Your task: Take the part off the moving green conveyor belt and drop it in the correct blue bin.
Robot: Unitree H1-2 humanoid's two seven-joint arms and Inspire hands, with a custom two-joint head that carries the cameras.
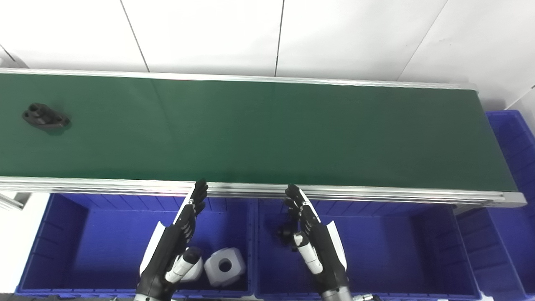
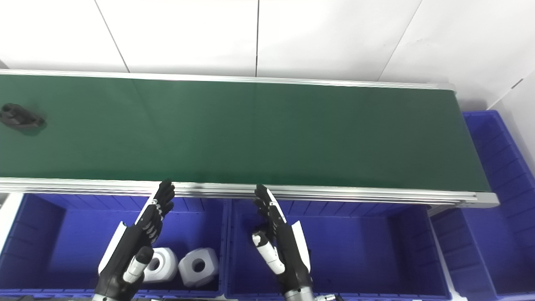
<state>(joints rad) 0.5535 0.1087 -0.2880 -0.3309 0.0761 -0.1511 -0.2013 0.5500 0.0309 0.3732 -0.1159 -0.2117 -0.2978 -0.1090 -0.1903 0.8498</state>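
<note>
black part [image 1: 45, 117] at far left of green belt [image 1: 267, 129] | left hand [image 1: 175, 242], right hand [image 1: 311, 240] both empty, fingers spread, over blue bins [image 1: 62, 234] | risk: mistimed reach, part slides past

White wall panels [image 1: 209, 33]: smooth, matt, filling the background behind the far aluminium rail; divided by thin dark seams, one near-vertical [image 1: 279, 37], others slanting at left [image 1: 133, 35] and right [image 1: 422, 39].

White floor or surface patch [image 1: 16, 234]: plain, at the lower left, beside the outer wall of the left container.

Grey metal frame piece [image 1: 10, 201]: short angled section at the far left edge, just beneath the near rail; detail unclear.
</note>
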